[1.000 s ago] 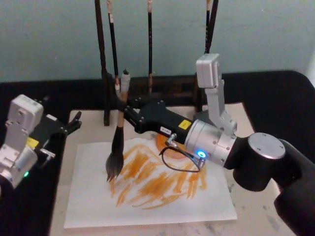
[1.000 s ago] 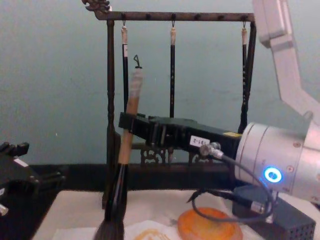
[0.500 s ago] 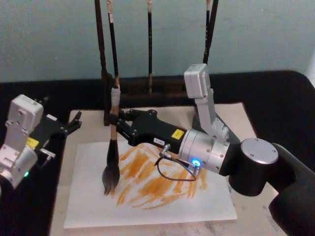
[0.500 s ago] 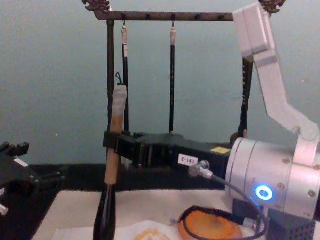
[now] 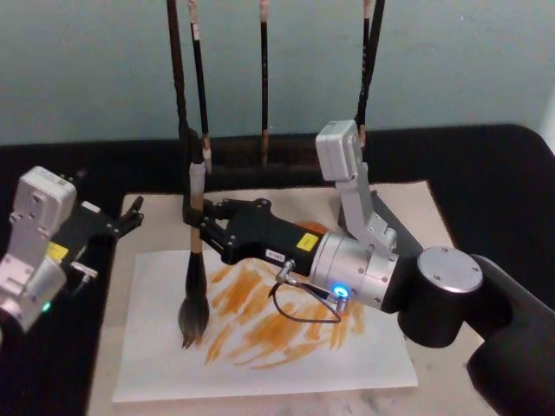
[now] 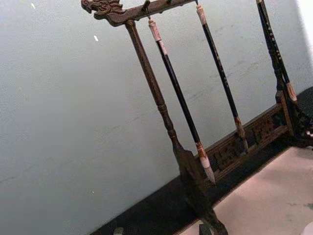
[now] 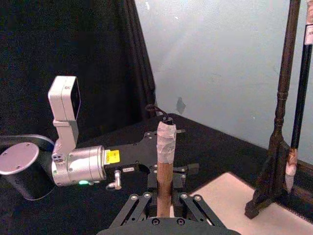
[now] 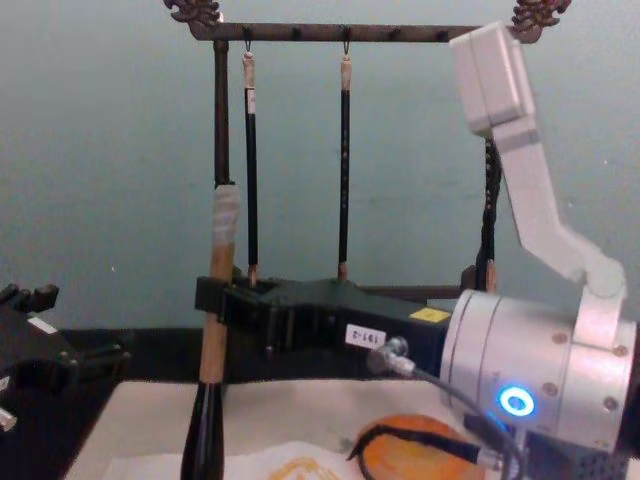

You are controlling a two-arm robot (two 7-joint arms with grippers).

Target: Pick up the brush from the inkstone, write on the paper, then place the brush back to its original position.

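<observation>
Right pincer clamped on brush handle. Brush upright, bristles touching paper near its left side, beside orange strokes. Inkstone sits under right arm. Left pincer parked far left.

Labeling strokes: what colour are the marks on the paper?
Orange marks on the paper; head view.

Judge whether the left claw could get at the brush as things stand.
Probably yes: the left claw sits at the edge of the mat, with bare paper between it and the brush. The right claw grips its handle, though.
</observation>
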